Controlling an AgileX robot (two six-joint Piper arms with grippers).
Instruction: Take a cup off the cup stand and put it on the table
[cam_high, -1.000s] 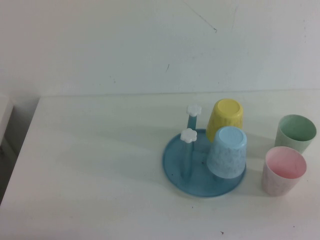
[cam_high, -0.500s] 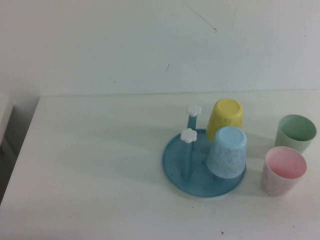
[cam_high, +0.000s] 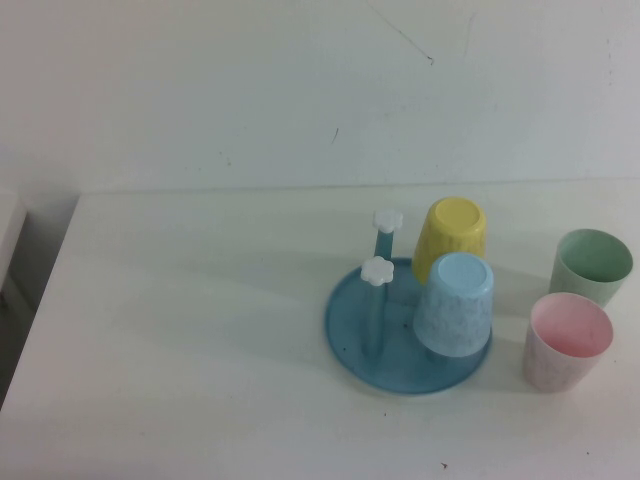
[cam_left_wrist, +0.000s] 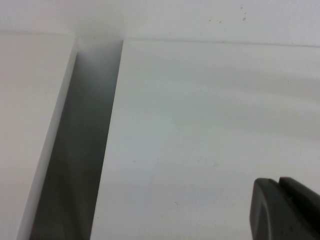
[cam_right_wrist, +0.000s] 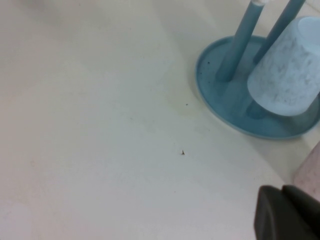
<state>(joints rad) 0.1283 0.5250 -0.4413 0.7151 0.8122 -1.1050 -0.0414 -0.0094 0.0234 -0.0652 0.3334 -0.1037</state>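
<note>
The mint-green cup (cam_high: 592, 264) stands upright on the white table (cam_high: 200, 320), right of the cup stand (cam_high: 355, 335). The stand's blue base carries two bare pegs with white flower knobs (cam_high: 377, 270), an upside-down yellow cup (cam_high: 450, 237) and an upside-down light blue cup (cam_high: 455, 303). Neither gripper shows in the high view. My left gripper (cam_left_wrist: 278, 181) is shut and empty over bare table near its left edge. My right gripper (cam_right_wrist: 281, 189) is shut and empty, high over the table in front of the stand (cam_right_wrist: 210, 70) and the light blue cup (cam_right_wrist: 285, 70).
A pink cup (cam_high: 567, 340) stands upright in front of the mint-green one; its side shows in the right wrist view (cam_right_wrist: 310, 172). A dark gap (cam_left_wrist: 75, 150) runs along the table's left edge beside another white surface. A white wall rises behind the table.
</note>
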